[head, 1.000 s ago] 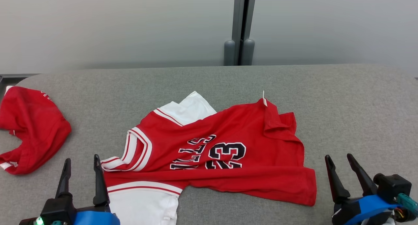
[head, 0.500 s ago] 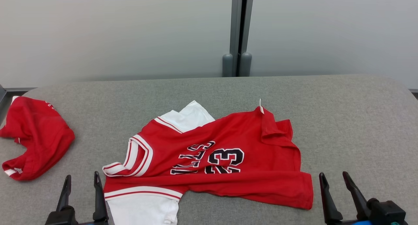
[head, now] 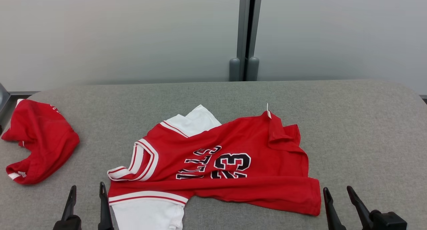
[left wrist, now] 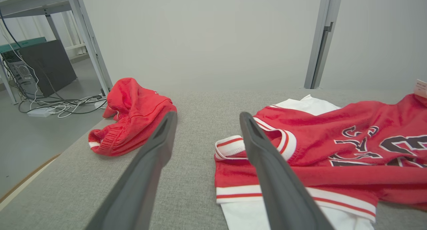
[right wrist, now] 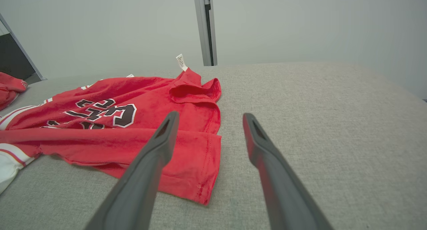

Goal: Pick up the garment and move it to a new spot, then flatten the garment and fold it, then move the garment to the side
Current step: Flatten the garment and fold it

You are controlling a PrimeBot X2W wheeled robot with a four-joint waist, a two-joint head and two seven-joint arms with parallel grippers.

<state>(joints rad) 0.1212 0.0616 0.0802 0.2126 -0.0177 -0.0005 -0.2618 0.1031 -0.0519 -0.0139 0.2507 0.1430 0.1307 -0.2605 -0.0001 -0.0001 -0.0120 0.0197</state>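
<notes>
A red and white basketball jersey with black numerals "23" lies rumpled and partly folded over itself near the middle of a grey fabric-covered table, toward the robot's edge. Its white-trimmed neck opening faces the robot's left. A white panel pokes out from under the red cloth on the far side, and more white cloth runs off the bottom of the head view. A small white label sticks up from the jersey's far right corner, where the red cloth is bunched into a fold.

The left gripper hangs at the lower left of the head view. Its two dark fingers are spread wide with nothing between them, and its right finger is just beside the jersey's striped edge (whether it touches the cloth cannot be told). The right gripper sits at the lower right, fingers likewise parted wide and empty, just off the jersey's near right corner and over bare table.

A second crumpled red garment rests well apart at the table's left end. Behind the table stands a pale wall with a grey vertical post. In the left wrist view, a dark computer case and tangled cables sit on the floor beyond that end.
</notes>
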